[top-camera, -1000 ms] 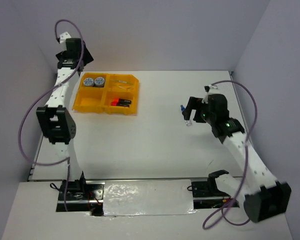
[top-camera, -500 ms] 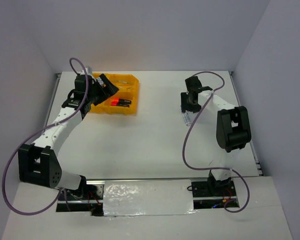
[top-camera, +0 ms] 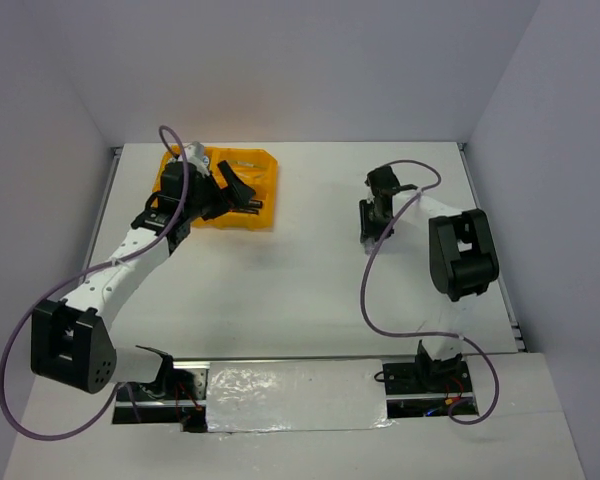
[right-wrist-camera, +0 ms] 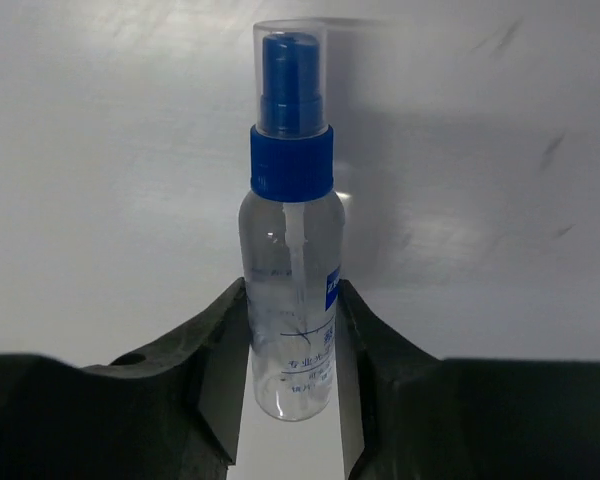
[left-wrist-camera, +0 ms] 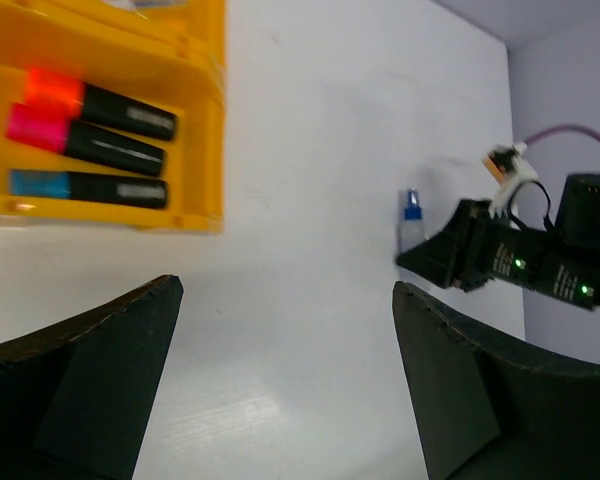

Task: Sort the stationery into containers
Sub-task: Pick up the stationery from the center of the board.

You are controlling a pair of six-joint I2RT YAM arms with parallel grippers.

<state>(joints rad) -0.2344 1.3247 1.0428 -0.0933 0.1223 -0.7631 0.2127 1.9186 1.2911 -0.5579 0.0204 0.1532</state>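
Orange-yellow tray (top-camera: 266, 214) already holds part of the load. Three markers (left-wrist-camera: 90, 143) with red, pink and blue caps lie side by side in one compartment, against the tray's outer wall. The left compartments are mostly masked by the left arm in the top view and cropped in the left wrist view, so I can't confirm what's in them.

The only piece I can see outside the tray is the blue-capped bottle (right-wrist-camera: 290, 300). It's well apart from the tray, on the right arm's side of the bench (top-camera: 300, 270). Right end effector (right-wrist-camera: 292, 335) is pinching it by the body, one finger on each flank, cap pointing away from the wrist. It may be resting on the bench or just lifted; can't tell.

Left end effector (left-wrist-camera: 285, 285) is spread and empty, hovering at the tray by the marker compartment.

My read: nearly done. What's left is to carry the bottle over to the tray and release it into a compartment.
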